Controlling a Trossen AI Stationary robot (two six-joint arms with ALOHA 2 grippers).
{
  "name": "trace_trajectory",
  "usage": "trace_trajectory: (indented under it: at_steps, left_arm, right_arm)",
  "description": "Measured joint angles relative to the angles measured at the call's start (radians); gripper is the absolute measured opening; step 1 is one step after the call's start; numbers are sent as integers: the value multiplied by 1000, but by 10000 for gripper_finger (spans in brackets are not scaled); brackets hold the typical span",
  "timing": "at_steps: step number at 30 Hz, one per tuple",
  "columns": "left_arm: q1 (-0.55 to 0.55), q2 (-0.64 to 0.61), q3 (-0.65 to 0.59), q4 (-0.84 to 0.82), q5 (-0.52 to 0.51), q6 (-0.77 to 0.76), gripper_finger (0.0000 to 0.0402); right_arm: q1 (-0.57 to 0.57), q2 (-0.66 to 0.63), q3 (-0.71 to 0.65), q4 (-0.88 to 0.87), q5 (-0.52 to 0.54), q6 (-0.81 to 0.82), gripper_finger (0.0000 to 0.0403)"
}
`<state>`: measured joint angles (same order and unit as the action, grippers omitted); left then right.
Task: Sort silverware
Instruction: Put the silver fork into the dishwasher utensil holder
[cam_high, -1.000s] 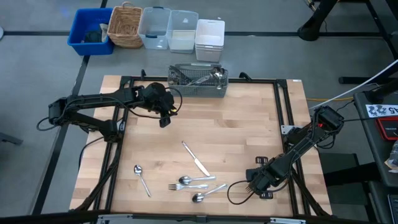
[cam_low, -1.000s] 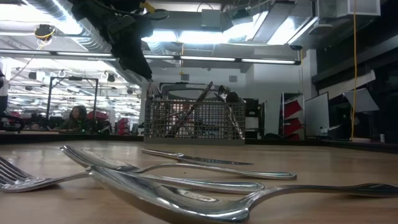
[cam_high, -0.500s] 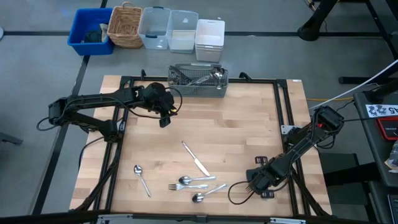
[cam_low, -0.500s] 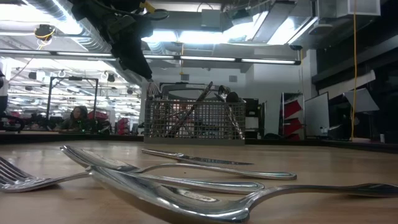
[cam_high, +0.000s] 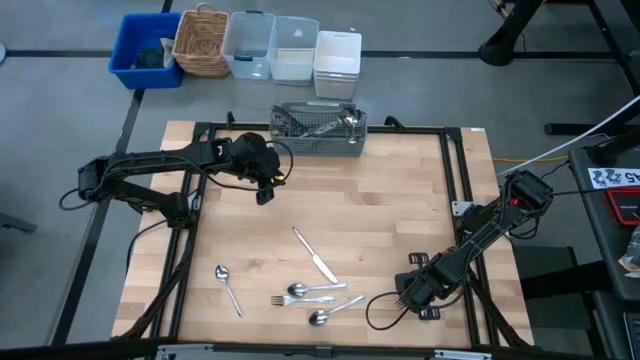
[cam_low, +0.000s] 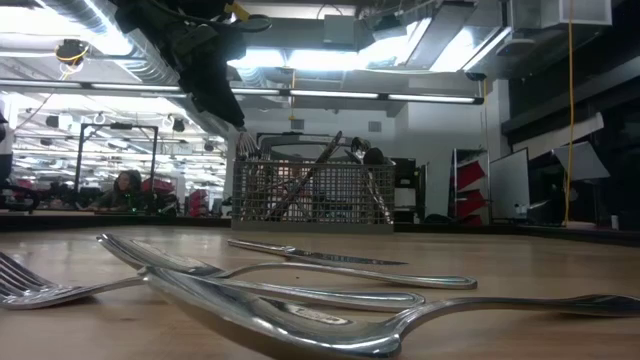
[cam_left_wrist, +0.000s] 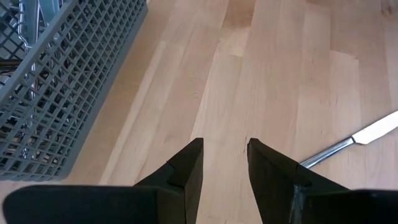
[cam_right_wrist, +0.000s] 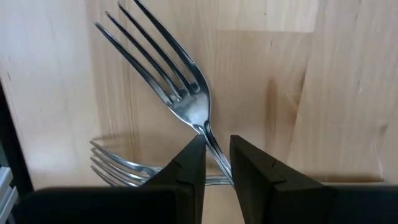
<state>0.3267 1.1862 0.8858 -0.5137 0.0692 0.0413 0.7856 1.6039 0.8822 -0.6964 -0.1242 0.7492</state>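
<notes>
Steel fork (cam_right_wrist: 180, 93) sat pinched by its handle in my nearly closed right jaws (cam_right_wrist: 217, 148) at the table's (cam_high: 400, 200) near-right corner, tines pointing left and toward the near edge, while my left jaws (cam_left_wrist: 224, 148), part-open and empty, hung beside the far-edge basket (cam_high: 318, 128).

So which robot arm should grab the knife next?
Probably the left. The left gripper hangs open and empty above the table near the knife, while the right gripper already pinches a fork.

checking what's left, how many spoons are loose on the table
3. One spoon lies alone on the left side; a second spoon and a third spoon are in the middle cluster. The mesh basket may hide more.
</notes>
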Motion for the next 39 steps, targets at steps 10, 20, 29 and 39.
trace_trajectory:
  at_steps: [10, 20, 29, 39]
  left_arm:
    - [0, 0, 0, 0, 0, 22, 111]
    - [0, 0, 0, 0, 0, 22, 111]
    - [0, 0, 0, 0, 0, 22, 111]
    - [0, 0, 0, 1, 0, 13, 111]
  right_arm:
    - [0, 0, 0, 0, -18, -74, 74]
    - [-1, -1, -69, 57, -36, -76, 74]
    - [0, -2, -75, 74, 19, -77, 49]
    - [0, -2, -76, 80, 39, -27, 27]
